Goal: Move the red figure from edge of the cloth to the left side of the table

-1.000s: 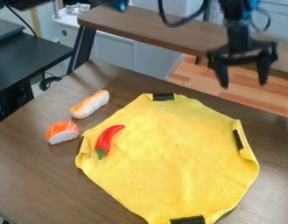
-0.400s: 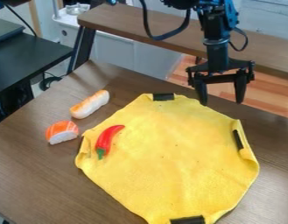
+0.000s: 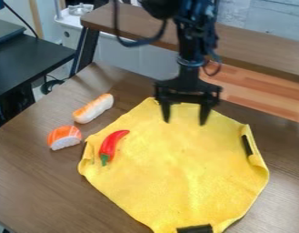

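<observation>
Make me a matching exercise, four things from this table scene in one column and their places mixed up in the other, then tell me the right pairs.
1. Red chili pepper
2. Orange-and-white sushi piece
3. Long white-and-tan roll
4. Black two-finger gripper

A. On brown wood, nearer the camera
B. Above the cloth's far part, fingers apart
C. On the yellow cloth
D. On brown wood, farther from the camera

Pairs: 1-C, 2-A, 3-D, 4-B

Your lighting: bright and diffuse; its source you cannot place. Bench [image 3: 30, 182]: pale sheen near its far left corner. Yellow cloth [image 3: 176, 173]: evenly bright, soft shading at the folds — narrow dark shadow beside its left edge. Hand [image 3: 185, 122]: dark to you, outlines smeared.
</observation>
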### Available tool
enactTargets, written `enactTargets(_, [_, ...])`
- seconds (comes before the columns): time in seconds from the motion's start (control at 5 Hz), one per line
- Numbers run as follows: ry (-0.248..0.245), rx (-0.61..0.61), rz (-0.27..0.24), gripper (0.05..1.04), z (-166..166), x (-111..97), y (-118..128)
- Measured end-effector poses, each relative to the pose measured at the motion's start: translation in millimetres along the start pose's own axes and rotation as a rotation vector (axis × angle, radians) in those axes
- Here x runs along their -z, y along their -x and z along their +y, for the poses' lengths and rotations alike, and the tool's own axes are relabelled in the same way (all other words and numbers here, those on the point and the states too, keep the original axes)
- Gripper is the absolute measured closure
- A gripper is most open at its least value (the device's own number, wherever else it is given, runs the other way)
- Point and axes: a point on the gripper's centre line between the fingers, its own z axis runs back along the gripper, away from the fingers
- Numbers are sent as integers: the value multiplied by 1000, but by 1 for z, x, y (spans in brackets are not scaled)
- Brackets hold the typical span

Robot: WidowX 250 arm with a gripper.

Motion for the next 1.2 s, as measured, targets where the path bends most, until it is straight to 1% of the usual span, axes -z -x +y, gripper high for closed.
enactTargets(0.2, [-37, -13, -82, 83, 32, -24, 7])
enactTargets(0.4, [-103, 16, -118, 83, 57, -19, 10])
enactTargets(0.6, [-77, 93, -74, 83, 75, -1, 3])
enactTargets(0.8, [35, 154, 7, 83, 92, 29, 0])
enactTargets(1.0, [80, 177, 24, 83, 104, 45, -2])
enactTargets(1.2, [83, 210, 45, 83, 110, 51, 7])
